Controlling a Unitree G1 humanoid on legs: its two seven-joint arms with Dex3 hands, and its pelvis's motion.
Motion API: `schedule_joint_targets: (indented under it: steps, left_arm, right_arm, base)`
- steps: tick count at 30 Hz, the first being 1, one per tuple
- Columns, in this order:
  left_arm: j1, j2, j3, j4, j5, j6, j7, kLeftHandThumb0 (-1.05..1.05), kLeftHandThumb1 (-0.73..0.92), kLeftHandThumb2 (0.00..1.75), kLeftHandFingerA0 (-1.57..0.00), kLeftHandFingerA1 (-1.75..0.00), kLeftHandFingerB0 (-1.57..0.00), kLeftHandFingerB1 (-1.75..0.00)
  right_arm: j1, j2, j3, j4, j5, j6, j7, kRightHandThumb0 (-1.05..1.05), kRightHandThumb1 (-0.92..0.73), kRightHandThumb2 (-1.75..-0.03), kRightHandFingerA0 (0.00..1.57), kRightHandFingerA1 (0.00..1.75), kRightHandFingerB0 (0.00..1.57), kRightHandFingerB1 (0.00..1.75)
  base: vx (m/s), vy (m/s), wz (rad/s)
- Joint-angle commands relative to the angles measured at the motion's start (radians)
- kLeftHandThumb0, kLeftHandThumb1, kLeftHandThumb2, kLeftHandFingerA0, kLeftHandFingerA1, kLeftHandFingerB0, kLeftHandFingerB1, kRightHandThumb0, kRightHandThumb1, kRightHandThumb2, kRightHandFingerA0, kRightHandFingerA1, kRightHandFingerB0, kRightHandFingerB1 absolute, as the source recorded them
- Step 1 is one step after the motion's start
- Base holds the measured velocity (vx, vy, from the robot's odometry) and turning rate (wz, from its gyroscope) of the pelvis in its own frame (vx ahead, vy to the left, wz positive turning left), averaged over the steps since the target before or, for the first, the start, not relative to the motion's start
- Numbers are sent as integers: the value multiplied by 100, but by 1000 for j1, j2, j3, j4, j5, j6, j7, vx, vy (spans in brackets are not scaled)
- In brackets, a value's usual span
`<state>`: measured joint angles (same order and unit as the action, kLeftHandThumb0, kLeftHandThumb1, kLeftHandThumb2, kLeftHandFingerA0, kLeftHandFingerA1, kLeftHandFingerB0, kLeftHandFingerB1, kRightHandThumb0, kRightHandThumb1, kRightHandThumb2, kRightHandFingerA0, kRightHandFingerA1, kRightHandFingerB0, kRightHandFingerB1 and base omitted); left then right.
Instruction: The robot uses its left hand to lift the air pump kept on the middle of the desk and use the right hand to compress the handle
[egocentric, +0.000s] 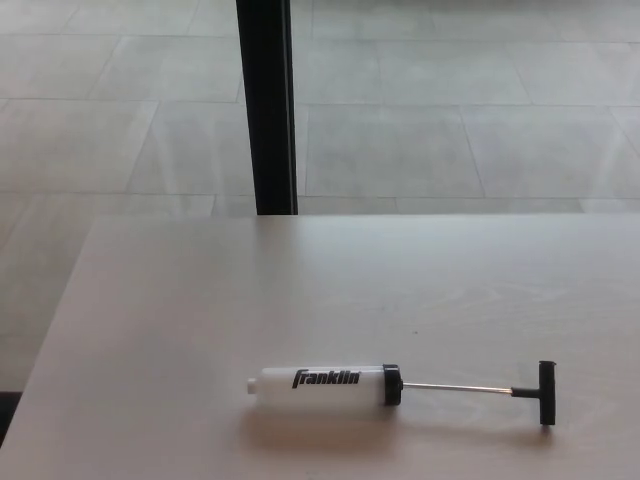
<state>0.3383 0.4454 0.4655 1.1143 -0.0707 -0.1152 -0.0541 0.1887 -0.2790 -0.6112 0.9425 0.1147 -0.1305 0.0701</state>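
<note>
Air pump lying alone on the table.
It is resting on its side toward the table's near edge, T-handle extended rightward; neither hand is showing, fingers unseen.

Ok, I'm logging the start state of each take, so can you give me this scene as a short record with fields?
pump: lying on its side on the desk, near the front edge
barrel: white, "Franklin" printed on it, black cap at its right end
rod: thin metal, drawn out to the right
handle: black T-bar at the rod's right end, away from the barrel
desk: pale wood
background: tiled floor, dark post behind the desk
hands: neither in view
task status: pump not yet lifted
</note>
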Motion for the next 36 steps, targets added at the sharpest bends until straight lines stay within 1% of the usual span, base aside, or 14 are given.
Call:
schedule_joint_targets:
  steps: [1, 2, 3, 4, 5, 10, 11, 12, 15, 16, 23, 24, 27, 36]
  left_arm:
    - [10, 69, 169, 39, -172, 13, -12, -47, 48, 55, -78, -53, -63, -46]
    - [9, 69, 178, 39, -175, 17, -14, -47, 48, 55, -78, -53, -63, -46]
    - [3, 79, 232, 35, -224, 65, -39, -63, 40, 80, -57, -65, -48, -58]
    - [-4, 87, 281, 38, -267, 94, -68, -59, 55, 57, -42, -59, -37, -46]
    - [-8, 96, 317, 46, -298, 113, -94, -62, 43, 88, -31, -61, -15, -49]
    - [-53, 167, 404, 91, -324, 153, -96, -68, 63, 59, -24, -50, -33, -44]
    - [-64, 179, 405, 83, -313, 136, -93, -77, 55, 90, -29, -56, -31, -52]
    - [-74, 181, 432, 60, -336, 111, -118, -66, 63, 59, -34, -50, -35, -43]
    - [-145, 185, 446, -37, -340, 92, -114, -71, 56, 91, -33, -57, -34, -52]
    - [-163, 185, 444, -91, -338, 102, -106, -70, 57, 91, -30, -56, -32, -53]
    - [-362, 183, 381, -492, -335, 181, -23, -66, 57, 91, -32, -57, -29, -52]
    - [-383, 175, 355, -588, -326, 181, -20, -57, 72, 62, -35, -51, -41, -44]
    - [-437, 165, 280, -772, -287, 181, -10, -60, 70, 61, -37, -51, -42, -44]
    - [-658, 64, -11, -1123, -233, 305, 10, -60, 53, 95, -37, -60, -33, -54]
  right_arm:
    - [7, -52, -168, -72, 211, 42, 16, -51, -79, -62, 35, 52, 22, 33]
    - [8, -51, -173, -77, 211, 49, 20, -51, -79, -62, 35, 52, 22, 33]
    - [5, -79, -214, -99, 251, 151, 23, -34, -65, -115, 1, 52, 0, 51]
    - [-8, -109, -245, -87, 274, 213, 16, -64, -88, -67, 11, 49, 8, 26]
    - [-39, -150, -270, -37, 279, 250, -23, -71, -71, -98, 17, 60, 11, 49]
    - [-134, -290, -374, 84, 315, 251, -74, -82, -72, -104, 0, 24, 6, 28]
    - [-151, -317, -381, 80, 313, 260, -76, -77, -72, -107, 0, 26, 0, 23]
    - [-167, -325, -376, 62, 304, 244, -62, -73, -71, -108, 0, 27, 0, 23]
    - [-223, -353, -352, -10, 278, 187, -40, -71, -71, -110, 0, 30, 0, 26]
    - [-226, -345, -345, -81, 278, 186, -36, -67, -91, -69, 2, 33, 5, 23]
    - [-276, -310, -223, -525, 195, 180, -76, -73, -90, -67, 21, 42, 17, 28]
    - [-295, -308, -200, -579, 183, 196, -91, -74, -71, -103, 17, 52, 8, 41]
    - [-332, -294, -162, -691, 188, 196, -88, -67, -90, -66, 18, 42, 15, 28]
    - [-417, -259, 50, -884, 107, 141, -22, -69, -92, -69, 23, 43, 19, 31]
  base:
    - [0, 0, 0]
    - [0, 0, 0]
    - [0, 0, 0]
    - [0, 0, 0]
    - [0, 0, 0]
    - [0, 0, 0]
    - [0, 0, 0]
    - [0, 0, 0]
    - [0, 0, 0]
    - [0, 0, 0]
    - [0, 0, 0]
    - [0, 0, 0]
    - [0, 0, 0]
    - [0, 0, 0]
